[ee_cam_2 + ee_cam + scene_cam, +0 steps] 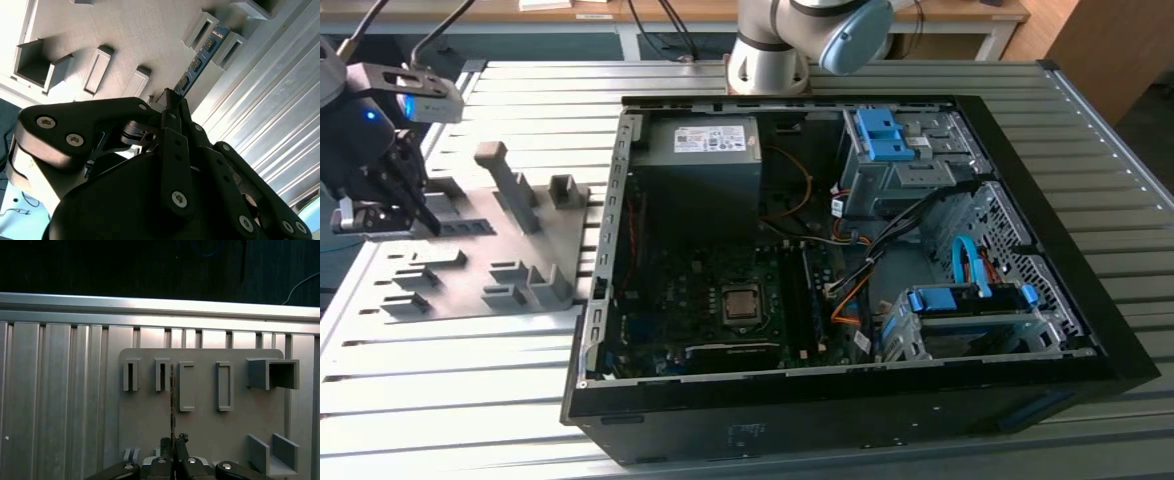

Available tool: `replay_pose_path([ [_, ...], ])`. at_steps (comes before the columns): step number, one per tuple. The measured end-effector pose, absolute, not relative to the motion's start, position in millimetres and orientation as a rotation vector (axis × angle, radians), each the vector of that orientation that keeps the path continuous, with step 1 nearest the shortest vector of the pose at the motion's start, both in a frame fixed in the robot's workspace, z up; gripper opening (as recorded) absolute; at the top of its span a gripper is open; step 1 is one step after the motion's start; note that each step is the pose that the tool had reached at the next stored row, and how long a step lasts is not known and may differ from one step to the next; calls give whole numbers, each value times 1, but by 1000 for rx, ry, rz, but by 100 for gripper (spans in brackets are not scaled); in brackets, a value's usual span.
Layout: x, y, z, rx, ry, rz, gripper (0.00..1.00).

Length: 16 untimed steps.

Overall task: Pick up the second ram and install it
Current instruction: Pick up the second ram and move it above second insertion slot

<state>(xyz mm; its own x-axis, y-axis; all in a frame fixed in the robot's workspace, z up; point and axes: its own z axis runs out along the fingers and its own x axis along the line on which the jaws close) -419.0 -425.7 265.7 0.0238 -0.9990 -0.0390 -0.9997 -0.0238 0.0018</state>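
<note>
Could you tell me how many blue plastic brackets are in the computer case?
2. One blue bracket sits near the arm's base; the other bracket lies closer to the camera, toward the exterior view's right. More may be hidden.

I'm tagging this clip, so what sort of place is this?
Probably a robotics lab set up for PC assembly: an open computer case on a slatted metal table, and a gripper shut on a ram above a grey fixture.
</note>
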Motion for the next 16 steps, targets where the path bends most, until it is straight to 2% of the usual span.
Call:
replay_pose_path([
  [16, -419, -425, 277, -2229, 2177, 45, 14],
])
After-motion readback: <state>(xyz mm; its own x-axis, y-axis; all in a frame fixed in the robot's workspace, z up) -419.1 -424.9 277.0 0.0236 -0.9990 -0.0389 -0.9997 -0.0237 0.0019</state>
